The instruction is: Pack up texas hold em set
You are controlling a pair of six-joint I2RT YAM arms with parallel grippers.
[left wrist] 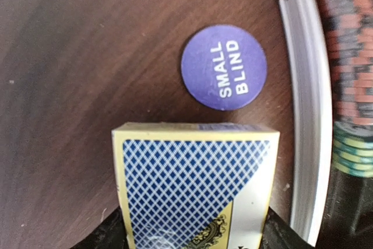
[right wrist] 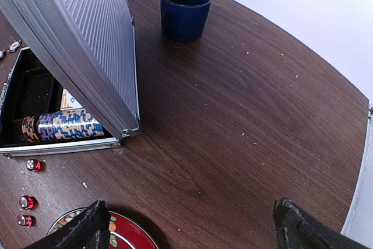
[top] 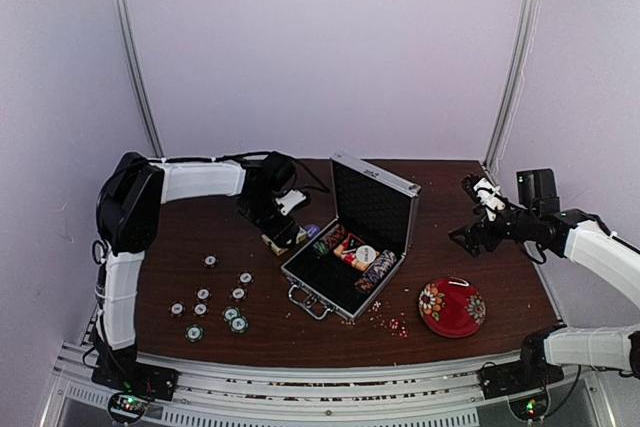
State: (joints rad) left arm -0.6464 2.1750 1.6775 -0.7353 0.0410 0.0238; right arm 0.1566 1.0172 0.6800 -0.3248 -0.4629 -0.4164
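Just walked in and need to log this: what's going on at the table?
The left arm's pincer straddles a blue-and-cream card deck box beside the open silver aluminium briefcase; whether it has a firm grip is unclear. The right pincer hangs open and empty above the table, near a red floral bowl. Several round striped-edge poker chips lie loose on the table.

Robot lab test cell: plain pale walls (top: 320,47), metal frame posts (top: 135,57), left arm (top: 122,287) and right arm (top: 600,245) bolted to a rail (top: 330,375) at a brown table (top: 200,222).
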